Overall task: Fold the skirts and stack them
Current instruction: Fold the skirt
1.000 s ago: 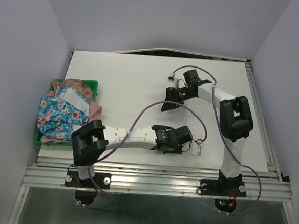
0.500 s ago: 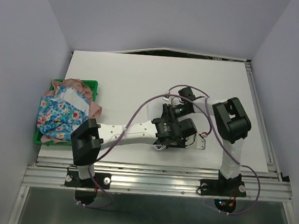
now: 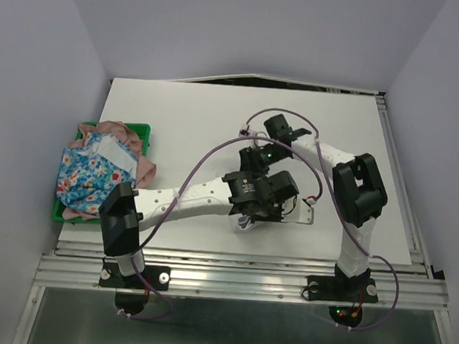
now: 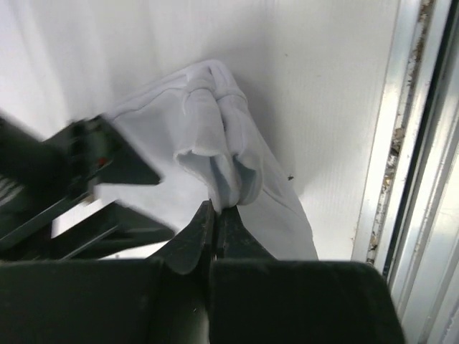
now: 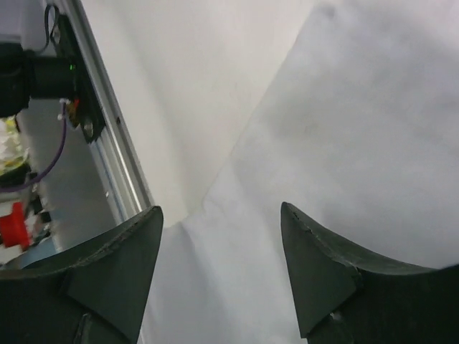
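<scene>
While your left gripper pinches a bunched edge of the white skirt for folding, your right gripper hangs spread above the cloth, empty.

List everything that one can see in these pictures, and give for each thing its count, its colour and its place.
white skirt: one, white, bunched on the table near its front edge, under both arms
flowered skirt: one, blue with red, white and yellow flowers, on top of the pile in the tray
pink skirt: one, dusty pink, under the flowered skirt, spilling over the tray's right side
tray: one, green, at the table's left edge
table: one, white, filling the middle of the top view
rail: one, silver metal, along the table's near edge
left gripper: one, black, shut on a fold of the white skirt
right gripper: one, black, open, over the white skirt
</scene>
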You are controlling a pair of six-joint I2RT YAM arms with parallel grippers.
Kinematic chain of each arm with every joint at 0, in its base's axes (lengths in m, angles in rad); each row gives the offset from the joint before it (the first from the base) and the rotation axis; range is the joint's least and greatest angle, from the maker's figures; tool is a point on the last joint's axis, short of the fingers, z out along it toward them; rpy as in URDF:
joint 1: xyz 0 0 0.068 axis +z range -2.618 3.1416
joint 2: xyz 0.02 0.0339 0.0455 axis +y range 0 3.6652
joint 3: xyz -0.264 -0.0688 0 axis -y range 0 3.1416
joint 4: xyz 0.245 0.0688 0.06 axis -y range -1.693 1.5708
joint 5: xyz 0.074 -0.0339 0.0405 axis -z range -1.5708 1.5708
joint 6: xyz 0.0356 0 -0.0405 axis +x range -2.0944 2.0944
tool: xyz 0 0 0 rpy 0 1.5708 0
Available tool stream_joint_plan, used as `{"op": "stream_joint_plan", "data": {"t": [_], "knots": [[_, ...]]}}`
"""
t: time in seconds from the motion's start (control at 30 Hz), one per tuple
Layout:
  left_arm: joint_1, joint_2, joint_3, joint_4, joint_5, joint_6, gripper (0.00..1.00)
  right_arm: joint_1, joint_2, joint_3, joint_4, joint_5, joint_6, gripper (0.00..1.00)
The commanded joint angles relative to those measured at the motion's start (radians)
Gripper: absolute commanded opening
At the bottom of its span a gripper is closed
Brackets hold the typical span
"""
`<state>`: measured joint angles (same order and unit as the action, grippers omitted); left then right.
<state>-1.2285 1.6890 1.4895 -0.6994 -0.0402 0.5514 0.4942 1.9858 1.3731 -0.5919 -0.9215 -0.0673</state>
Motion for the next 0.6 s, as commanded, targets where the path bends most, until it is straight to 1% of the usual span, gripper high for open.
{"op": "stream_joint_plan", "data": {"t": [0.0,0.13,0.27,0.43,0.57], "knots": [[-0.008,-0.071,0.012,-0.032,0.097,-0.011,0.0,0.0,0.028,0.266,-0.117,0.094,-0.121,0.72],[-0.012,-0.078,-0.005,-0.037,0.12,-0.015,0.0,0.0,0.122,0.443,-0.161,0.148,-0.158,0.71],[-0.011,-0.08,-0.005,-0.041,0.144,-0.015,0.0,-0.009,0.235,0.523,-0.167,0.232,-0.225,0.7],[-0.011,-0.089,0.0,-0.049,0.166,-0.011,0.0,-0.031,0.323,0.554,-0.134,0.242,-0.255,0.67],[-0.011,-0.095,0.009,-0.058,0.163,-0.01,0.0,-0.031,0.346,0.521,-0.118,0.193,-0.259,0.61]]}}
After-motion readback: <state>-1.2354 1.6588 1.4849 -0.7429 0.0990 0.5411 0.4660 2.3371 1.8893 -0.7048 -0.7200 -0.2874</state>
